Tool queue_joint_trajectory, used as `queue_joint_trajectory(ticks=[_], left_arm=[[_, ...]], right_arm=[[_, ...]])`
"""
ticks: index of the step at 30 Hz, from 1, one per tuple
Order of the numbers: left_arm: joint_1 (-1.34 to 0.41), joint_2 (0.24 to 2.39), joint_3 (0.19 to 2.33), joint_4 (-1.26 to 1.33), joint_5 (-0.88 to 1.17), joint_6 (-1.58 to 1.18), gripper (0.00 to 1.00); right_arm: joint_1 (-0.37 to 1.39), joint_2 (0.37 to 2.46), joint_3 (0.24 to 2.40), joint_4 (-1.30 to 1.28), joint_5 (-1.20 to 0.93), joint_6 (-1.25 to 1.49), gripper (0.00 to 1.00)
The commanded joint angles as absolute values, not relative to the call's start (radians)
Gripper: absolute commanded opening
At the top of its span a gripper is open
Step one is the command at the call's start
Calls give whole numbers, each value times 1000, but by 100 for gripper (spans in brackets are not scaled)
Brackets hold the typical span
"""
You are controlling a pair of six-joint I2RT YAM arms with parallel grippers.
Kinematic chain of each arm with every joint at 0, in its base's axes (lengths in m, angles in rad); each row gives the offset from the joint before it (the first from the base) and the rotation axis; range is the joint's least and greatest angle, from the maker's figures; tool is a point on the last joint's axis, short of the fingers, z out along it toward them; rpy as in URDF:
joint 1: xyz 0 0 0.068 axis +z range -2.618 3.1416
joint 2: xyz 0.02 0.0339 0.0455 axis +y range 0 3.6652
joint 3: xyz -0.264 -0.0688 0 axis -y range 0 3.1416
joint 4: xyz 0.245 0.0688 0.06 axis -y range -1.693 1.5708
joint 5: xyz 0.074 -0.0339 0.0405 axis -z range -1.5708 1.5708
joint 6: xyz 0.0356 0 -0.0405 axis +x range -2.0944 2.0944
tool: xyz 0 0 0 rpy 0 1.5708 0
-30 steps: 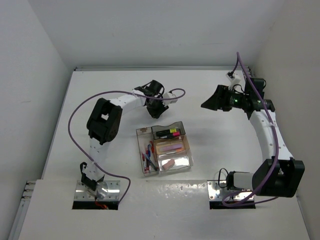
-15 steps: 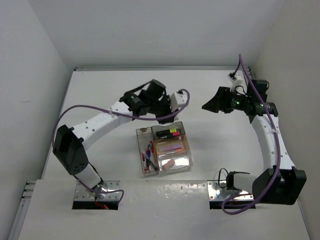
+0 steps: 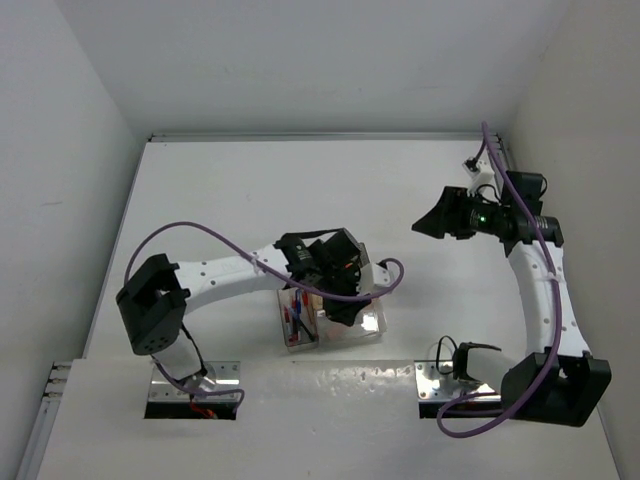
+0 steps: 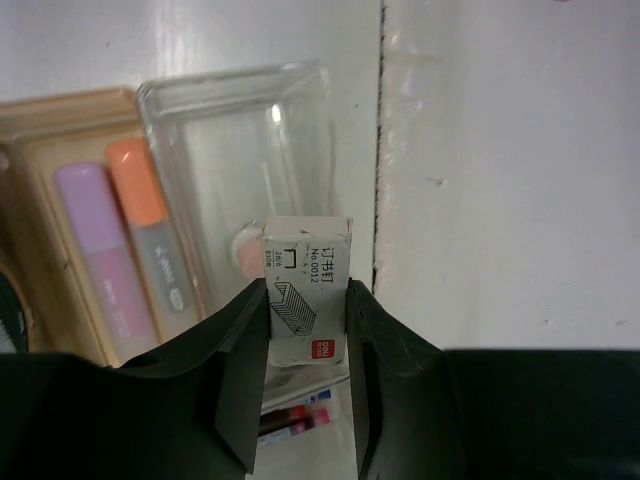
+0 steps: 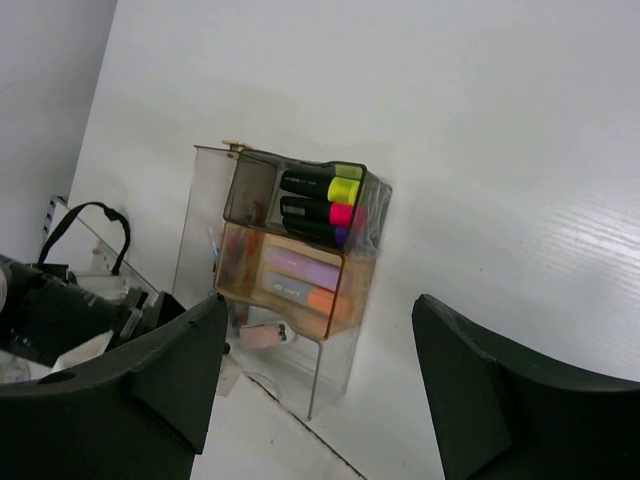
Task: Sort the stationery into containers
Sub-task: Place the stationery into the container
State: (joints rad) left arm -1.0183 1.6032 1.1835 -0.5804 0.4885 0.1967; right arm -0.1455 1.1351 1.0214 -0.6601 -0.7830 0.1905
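Note:
My left gripper point(image 4: 307, 300) is shut on a small white staple box point(image 4: 307, 270) and holds it over the clear tray point(image 4: 300, 75), where a pale pink eraser point(image 4: 243, 257) lies. Next to it, the amber tray point(image 4: 40, 150) holds a purple highlighter point(image 4: 95, 230) and an orange one point(image 4: 145, 200). In the right wrist view the grey tray point(image 5: 250, 190) holds yellow and pink highlighters point(image 5: 335, 200). Pens lie in the long smoky tray point(image 3: 293, 318). From above, the left gripper point(image 3: 338, 292) covers most of the cluster. My right gripper point(image 3: 428, 222) is open and empty, raised to the right.
The trays stand close to the seam point(image 4: 380, 150) between the white table and the near front plate point(image 3: 330, 375). The left arm's purple cable point(image 3: 385, 280) loops over the right side of the trays. Side walls enclose the table.
My left arm has swung from the back of the table down over the trays, gripper now above the clear tray with the staple box. The right arm has shifted slightly right.

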Motion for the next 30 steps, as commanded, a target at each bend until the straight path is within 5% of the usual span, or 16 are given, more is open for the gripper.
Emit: queue_joint_trajectory(ticks=[1, 16, 24, 25, 26, 27, 29, 30], left_arm=[[-1060, 1635, 1253, -525, 520, 163, 7], [-1078, 1816, 1364, -520, 474, 133, 18], [-1077, 1818, 1367, -529, 430, 130, 57], [-1075, 1816, 1368, -532, 423, 133, 75], [-1074, 1816, 1379, -543, 420, 133, 79], [-1072, 1812, 1385, -548, 422, 140, 94], [-1060, 1804, 1414, -563, 425, 159, 100], [-1039, 1787, 1430, -575, 434, 170, 100]], right_arm=[[-158, 1106, 1009, -680, -778, 147, 74], [-193, 1118, 1025, -733, -788, 107, 74], [-202, 1112, 1014, -741, -796, 95, 74], [-201, 1112, 1015, -741, -796, 97, 75], [-202, 1114, 1015, -739, -798, 100, 75], [-202, 1115, 1019, -738, -798, 101, 75], [-202, 1120, 1028, -741, -795, 109, 77], [-202, 1121, 1031, -747, -793, 109, 87]])
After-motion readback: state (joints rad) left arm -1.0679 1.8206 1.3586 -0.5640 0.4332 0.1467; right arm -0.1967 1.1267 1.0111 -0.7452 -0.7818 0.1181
